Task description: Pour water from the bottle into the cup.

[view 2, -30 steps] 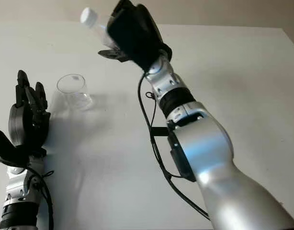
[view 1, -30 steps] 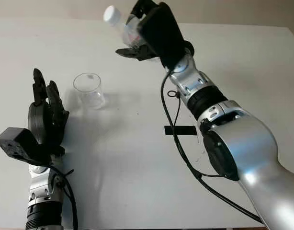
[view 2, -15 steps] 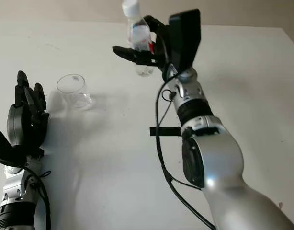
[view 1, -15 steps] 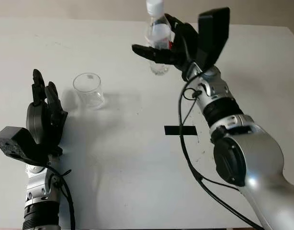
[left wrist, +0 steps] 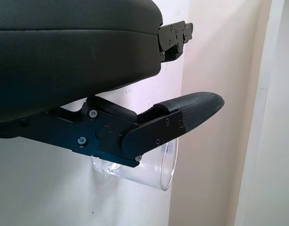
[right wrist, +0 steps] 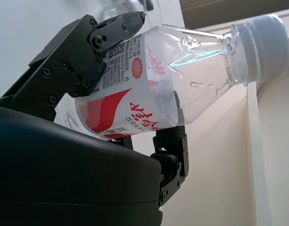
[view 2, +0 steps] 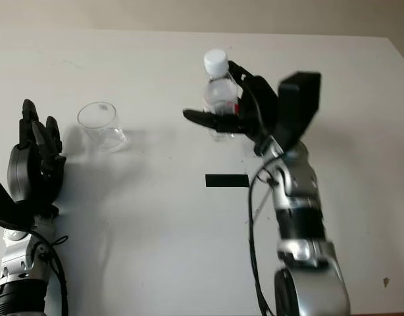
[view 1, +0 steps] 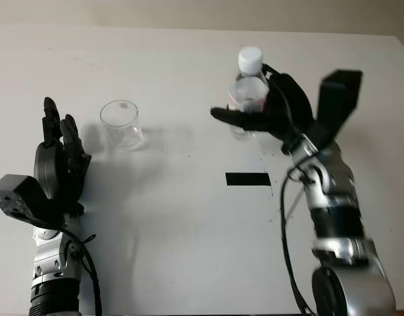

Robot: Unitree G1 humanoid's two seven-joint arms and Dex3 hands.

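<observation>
bottle [view 1: 249, 89] stands upright, cap on, grasped by the right hand [view 1: 271, 113] above the table [view 1: 189, 230], right of centre, over a black tape mark [view 1: 247, 178]. the cup [view 1: 122, 123] sits well apart to its left, looking empty; judging by this, pouring is not underway. bare tabletop lies between them. left hand [view 1: 57, 161] open, near the cup, by the table's near left edge.
</observation>
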